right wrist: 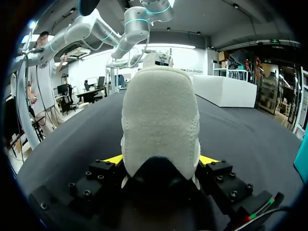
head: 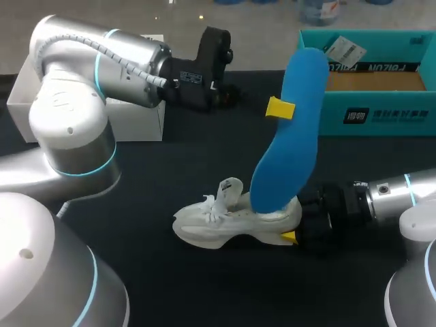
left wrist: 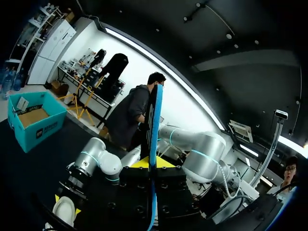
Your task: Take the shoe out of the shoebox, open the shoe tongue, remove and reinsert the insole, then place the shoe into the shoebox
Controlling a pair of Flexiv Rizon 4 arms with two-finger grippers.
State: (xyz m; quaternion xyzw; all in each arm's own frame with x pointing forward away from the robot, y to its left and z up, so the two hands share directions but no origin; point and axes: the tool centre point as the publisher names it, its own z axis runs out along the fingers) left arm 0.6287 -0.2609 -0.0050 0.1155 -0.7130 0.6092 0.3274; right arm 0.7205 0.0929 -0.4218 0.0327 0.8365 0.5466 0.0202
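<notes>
Insole [head: 289, 136] upright, lower end well above white shoe mid-table. Left wrist view shows the left gripper [left wrist: 153, 164] pinching it edge-on. Right wrist view shows the right gripper [right wrist: 161, 160] clamping the heel. Shoebox [head: 381, 109] behind.
</notes>
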